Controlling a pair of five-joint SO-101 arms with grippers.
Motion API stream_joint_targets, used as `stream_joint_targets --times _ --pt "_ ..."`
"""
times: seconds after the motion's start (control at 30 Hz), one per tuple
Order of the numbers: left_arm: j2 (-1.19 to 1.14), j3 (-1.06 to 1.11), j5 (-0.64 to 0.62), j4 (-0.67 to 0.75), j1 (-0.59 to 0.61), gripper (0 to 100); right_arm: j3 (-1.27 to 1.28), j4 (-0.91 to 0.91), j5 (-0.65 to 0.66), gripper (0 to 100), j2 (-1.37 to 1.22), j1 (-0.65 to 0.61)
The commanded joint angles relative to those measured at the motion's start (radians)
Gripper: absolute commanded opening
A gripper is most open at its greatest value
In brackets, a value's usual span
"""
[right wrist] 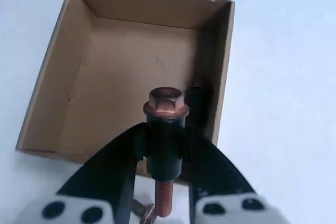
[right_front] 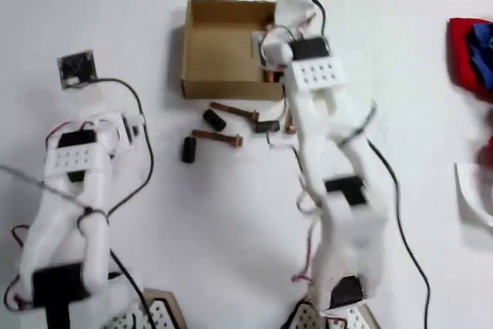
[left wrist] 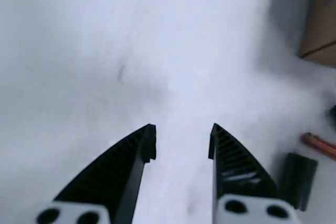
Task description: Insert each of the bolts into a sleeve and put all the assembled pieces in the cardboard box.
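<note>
Right gripper [right wrist: 167,132]: clenched on an assembled piece [right wrist: 166,103], a copper bolt through a black sleeve, head up. It hangs at the near wall of the cardboard box [right wrist: 131,61], at the corner on the right arm's side. The box is open-topped. A dark cylinder [right wrist: 195,106] lies against its inner side wall; cannot tell whether it carries a bolt.

Left gripper [left wrist: 181,140]: released, jaws spread, nothing between them, low over bare white table [right_front: 231,229].

Loose parts sit on the table just in front of the box's near wall: three black sleeves [right_front: 214,120] [right_front: 189,149] and three copper bolts [right_front: 233,110] [right_front: 217,138], lying flat. One sleeve and one bolt show just beside the left gripper in its wrist view.

Open room: a wide bare stretch between the two arms, nearer their bases. A red and blue object [right_front: 470,52] sits at the right edge of the high view, well apart from the box.
</note>
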State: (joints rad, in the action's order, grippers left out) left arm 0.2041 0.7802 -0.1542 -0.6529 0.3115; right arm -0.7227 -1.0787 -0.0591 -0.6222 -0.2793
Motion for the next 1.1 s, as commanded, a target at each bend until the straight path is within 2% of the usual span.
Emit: stream_joint_targets --times 0.0,0.1,0.2,0.57,0.73,0.97,1.07 --pt "-0.163 -0.07 0.002 0.023 0.014 18 -0.568 -0.091 0.0 1.9 -0.278 -0.015" --pt "-0.236 -0.159 0.002 -0.043 0.015 18 -0.784 -0.107 0.0 1.9 -0.466 -0.013" --pt "-0.261 -0.183 0.002 -0.078 0.012 18 -0.882 -0.105 0.0 1.9 -0.582 -0.012" --pt "-0.267 -0.186 0.002 -0.081 0.009 18 -0.89 -0.105 -0.005 1.9 -0.694 -0.038" --pt "-0.267 -0.185 0.002 -0.083 0.009 18 -0.89 -0.104 -0.097 1.9 -0.723 -0.024" --pt "-0.267 -0.183 0.002 -0.083 0.009 18 -0.89 -0.067 -0.106 2.2 -0.742 -0.008" --pt "-0.267 -0.183 0.002 -0.083 0.009 18 -0.888 -0.071 -0.104 8.3 -0.743 -0.015"
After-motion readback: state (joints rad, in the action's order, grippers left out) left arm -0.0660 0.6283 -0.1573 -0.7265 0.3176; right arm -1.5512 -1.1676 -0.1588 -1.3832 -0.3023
